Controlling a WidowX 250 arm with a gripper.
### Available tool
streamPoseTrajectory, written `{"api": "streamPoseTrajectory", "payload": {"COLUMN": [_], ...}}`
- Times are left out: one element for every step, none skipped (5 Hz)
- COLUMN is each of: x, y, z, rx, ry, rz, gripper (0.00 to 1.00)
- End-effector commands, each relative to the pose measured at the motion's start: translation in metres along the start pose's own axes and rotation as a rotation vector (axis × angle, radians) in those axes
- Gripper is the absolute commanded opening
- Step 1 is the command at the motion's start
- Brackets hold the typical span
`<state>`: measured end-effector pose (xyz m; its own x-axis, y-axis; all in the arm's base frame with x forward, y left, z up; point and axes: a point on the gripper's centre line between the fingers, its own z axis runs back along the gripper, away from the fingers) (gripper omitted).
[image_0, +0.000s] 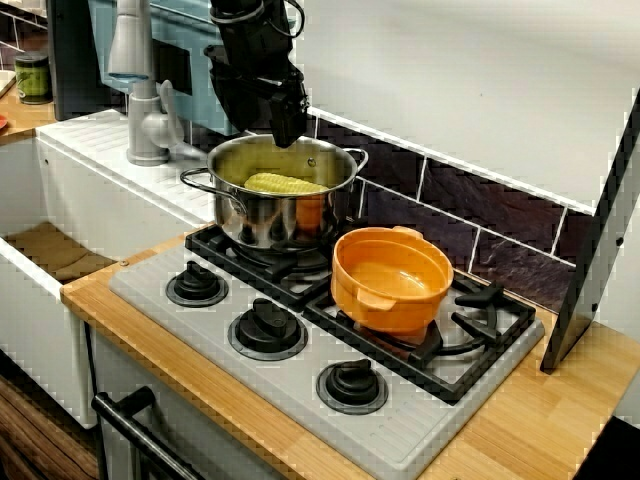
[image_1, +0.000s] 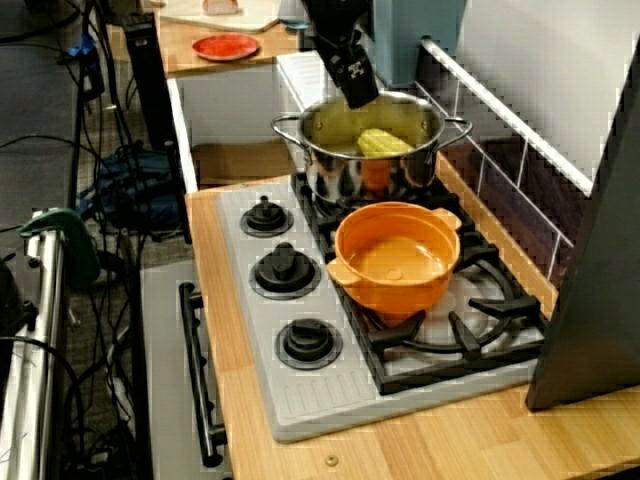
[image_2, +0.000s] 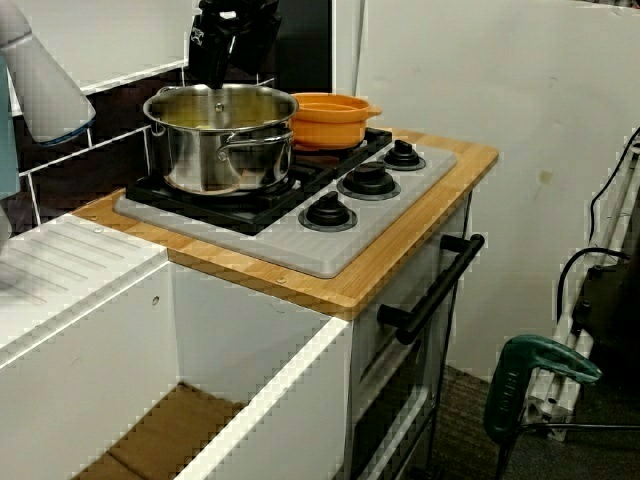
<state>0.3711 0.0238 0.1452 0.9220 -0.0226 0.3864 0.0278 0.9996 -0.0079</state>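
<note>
A steel pot (image_0: 270, 205) stands on the back left burner, with a yellow corn cob (image_0: 285, 184) lying inside it. My black gripper (image_0: 287, 128) hangs just above the pot's far rim, over the corn and apart from it, with nothing seen in it. In the high view from the stove's end, the gripper (image_1: 357, 90) points down at the pot (image_1: 370, 150) and the corn (image_1: 384, 143). From the sink side, the gripper (image_2: 214, 72) sits above the pot (image_2: 220, 140). The fingers overlap in every view, so their gap is hidden.
An empty orange pot (image_0: 390, 280) sits on the right burner beside the steel pot. Three black knobs (image_0: 267, 328) line the stove's front. A faucet (image_0: 140, 90) and white sink (image_0: 60, 200) lie to the left. A tiled wall (image_0: 470, 200) is behind, and a red plate (image_1: 225, 46) lies on the far counter.
</note>
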Motion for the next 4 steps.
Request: {"api": "streamPoseTrajectory", "payload": {"x": [-0.001,-0.001,0.0,0.002], "y": [0.007,0.002,-0.003,-0.008], "z": [0.004,-0.004,-0.012,-0.02], "rx": [-0.041,-0.048,-0.042,-0.033], "ry": [-0.055,-0.055,-0.056,-0.055], "rz": [-0.098,-0.151,-0.17,-0.174], "gripper": [1.0,1.0,1.0,1.0]}}
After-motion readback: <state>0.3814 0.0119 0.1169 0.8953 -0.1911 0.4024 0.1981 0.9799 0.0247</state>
